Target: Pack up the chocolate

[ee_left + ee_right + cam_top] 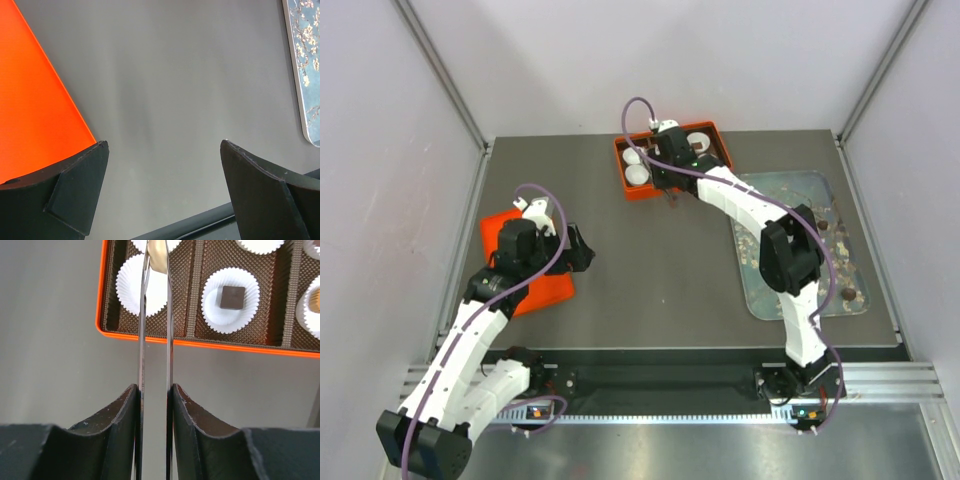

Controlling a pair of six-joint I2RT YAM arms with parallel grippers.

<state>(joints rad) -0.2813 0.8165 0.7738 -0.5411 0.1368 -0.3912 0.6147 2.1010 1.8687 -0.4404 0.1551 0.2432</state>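
Our right gripper (154, 390) has its jaws pressed shut on a pair of thin metal tongs (142, 340). Beyond the jaws, the tong tips pinch a tan chocolate (159, 257) just over a white paper cup (131, 287) in the orange box (200, 342). To the right of the jaws, a dark square chocolate (232, 296) already sits in its own cup, and a cup at the far right edge seems filled too.

We judge the packing partly done: this piece is not yet released, and other cups look empty. Our left gripper (164, 145) stands wide open and holds nothing, with the orange lid (30, 100) to its left.

Only the top view shows the loose chocolates (823, 225) on the grey-blue tray (800, 185), well apart from both grippers. Only the right wrist view shows the pinched piece.
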